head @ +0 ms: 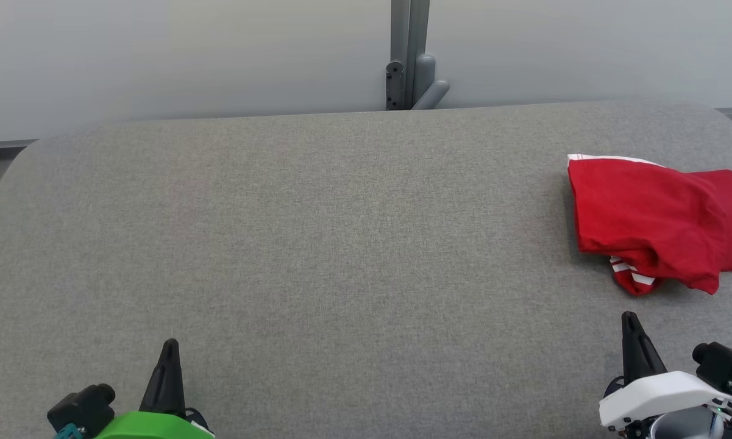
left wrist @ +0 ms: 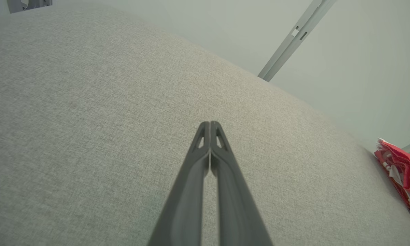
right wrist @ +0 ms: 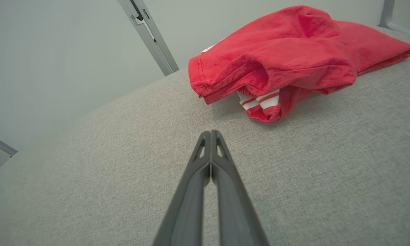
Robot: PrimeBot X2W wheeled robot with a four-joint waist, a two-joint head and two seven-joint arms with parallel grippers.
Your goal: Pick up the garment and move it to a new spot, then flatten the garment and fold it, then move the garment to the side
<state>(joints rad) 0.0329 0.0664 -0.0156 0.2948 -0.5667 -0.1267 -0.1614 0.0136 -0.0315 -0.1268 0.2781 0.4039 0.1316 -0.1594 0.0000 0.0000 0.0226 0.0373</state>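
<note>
A red garment [head: 652, 225] with white stripes lies loosely folded at the right edge of the grey padded table [head: 317, 244]. It also appears in the right wrist view as the garment [right wrist: 286, 61], and at the far right of the left wrist view as the garment [left wrist: 403, 174]. My right gripper [head: 629, 317] is shut and empty, a short way in front of the garment's striped hem. My left gripper [head: 170, 344] is shut and empty at the near left, far from the cloth. Fingertips touch in both wrist views: left gripper [left wrist: 210, 123], right gripper [right wrist: 210, 132].
A grey metal post [head: 409, 55] stands behind the table's far edge against a pale wall. The wide grey surface stretches bare from the left side to the garment.
</note>
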